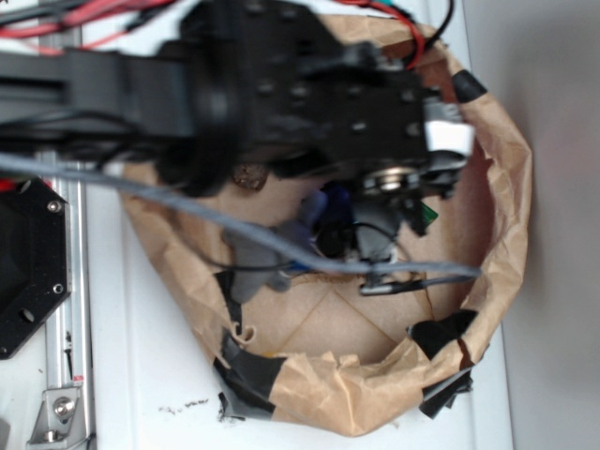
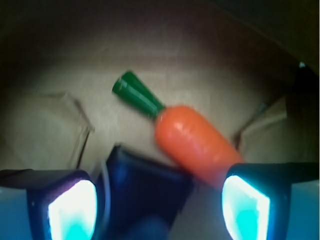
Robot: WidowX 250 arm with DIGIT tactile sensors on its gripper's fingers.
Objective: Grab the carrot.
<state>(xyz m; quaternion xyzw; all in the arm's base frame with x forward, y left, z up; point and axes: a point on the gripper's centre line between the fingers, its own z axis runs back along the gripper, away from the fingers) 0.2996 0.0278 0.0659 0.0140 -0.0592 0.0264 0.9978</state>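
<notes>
Wrist view is showing the carrot (image 2: 196,142) lying on the brown paper floor of a paper-lined basket (image 2: 45,120), its bright orange body slanting from upper left down to lower right and its dark green stem (image 2: 136,93) pointing toward the upper left. The fingers (image 2: 160,202) are standing wide apart at the bottom of this picture, gripping nothing; the right-hand pad (image 2: 245,207) is sitting just beside the carrot's thick end, though whether it is touching cannot be told. A dark blue object (image 2: 145,187), too blurred to name, is lying between the two pads, right against the carrot's lower edge.

Exterior view is looking down on the black arm (image 1: 281,94) reaching over the basket (image 1: 497,169), whose crumpled brown paper wall is patched with black tape (image 1: 248,375). The arm is hiding most of the inside; a small green tip (image 1: 427,217) is peeking out beside the wrist. A grey cable (image 1: 187,208) is crossing the basket, and the basket is resting on a white tabletop (image 1: 141,375).
</notes>
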